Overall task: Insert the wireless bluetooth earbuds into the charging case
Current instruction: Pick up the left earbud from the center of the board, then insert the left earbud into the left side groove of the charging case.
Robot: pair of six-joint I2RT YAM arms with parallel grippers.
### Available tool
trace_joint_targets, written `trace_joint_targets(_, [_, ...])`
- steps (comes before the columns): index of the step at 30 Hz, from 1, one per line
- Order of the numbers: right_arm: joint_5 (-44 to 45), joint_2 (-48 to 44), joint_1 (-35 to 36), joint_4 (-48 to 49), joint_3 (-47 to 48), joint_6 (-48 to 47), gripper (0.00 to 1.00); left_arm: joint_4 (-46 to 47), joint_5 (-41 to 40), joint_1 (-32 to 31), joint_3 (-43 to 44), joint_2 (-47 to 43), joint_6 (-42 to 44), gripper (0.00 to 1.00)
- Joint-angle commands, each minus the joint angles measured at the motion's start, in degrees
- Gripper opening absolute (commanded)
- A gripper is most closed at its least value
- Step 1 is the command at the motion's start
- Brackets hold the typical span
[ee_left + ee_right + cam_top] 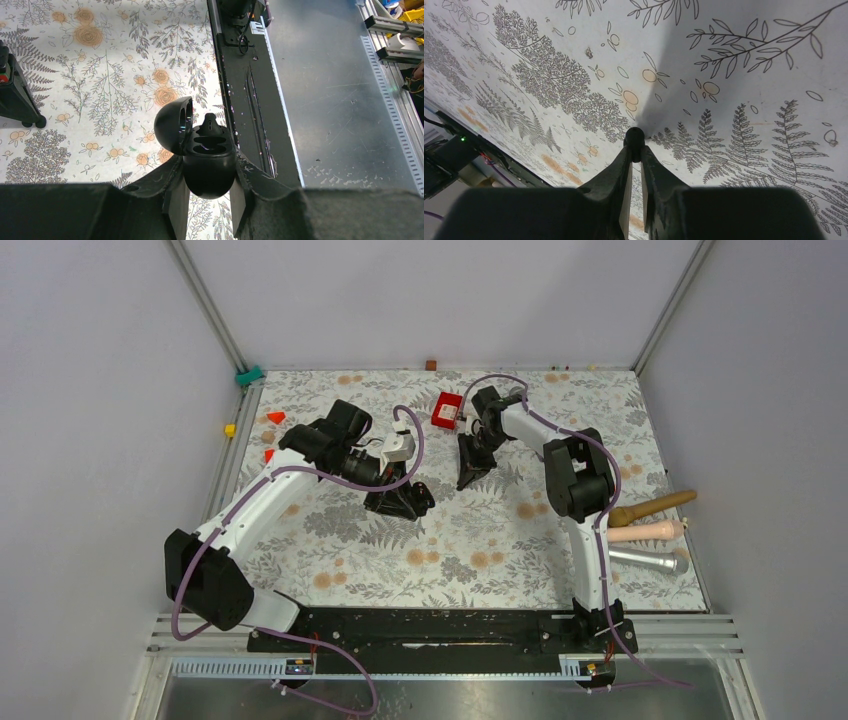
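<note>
My left gripper (208, 187) is shut on the charging case (209, 165), an oval shell that looks dark here. Its lid (172, 125) is hinged open to the left. One earbud (210, 123) sticks up at the far end of the case, and two oval recesses show beside it. In the top view this gripper (408, 502) is at the table's middle. My right gripper (634, 150) is shut on the other earbud (634, 137), a small black bud pinched at the fingertips above the cloth. In the top view the right gripper (470, 468) is apart from the case, to its right.
A red box (447, 409) lies behind the right gripper. A wooden handle (655, 507), a pink one (648, 532) and a silver microphone (650, 561) lie at the right edge. Small coloured bits (275, 417) lie at the far left. The black base rail (440, 625) runs along the near edge.
</note>
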Motion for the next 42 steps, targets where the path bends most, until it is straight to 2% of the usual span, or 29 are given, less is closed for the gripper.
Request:
trace_joint_targets(1, [0.14, -1.6, 0.37, 1.1, -0.77, 0.16, 0.16, 0.91, 1.42, -0.21, -0.3, -2.0, 0.75, 0.0])
trace_joint_targets(18, [3.67, -12.95, 0.33, 2.79, -4.11, -4.54, 0.15, 0.97, 1.49, -0.21, -0.37, -2.27, 0.91, 0.0])
trace_joint_targets(31, [6.79, -32.04, 0.29, 4.62, -8.94, -7.89, 0.15, 0.9, 1.36, -0.19, -0.37, -2.5, 0.85, 0.0])
trace_joint_targets(42, [2.85, -45.2, 0.33, 5.96, -12.68, -8.77, 0.15, 0.95, 1.06, -0.23, -0.21, -2.64, 0.61, 0.0])
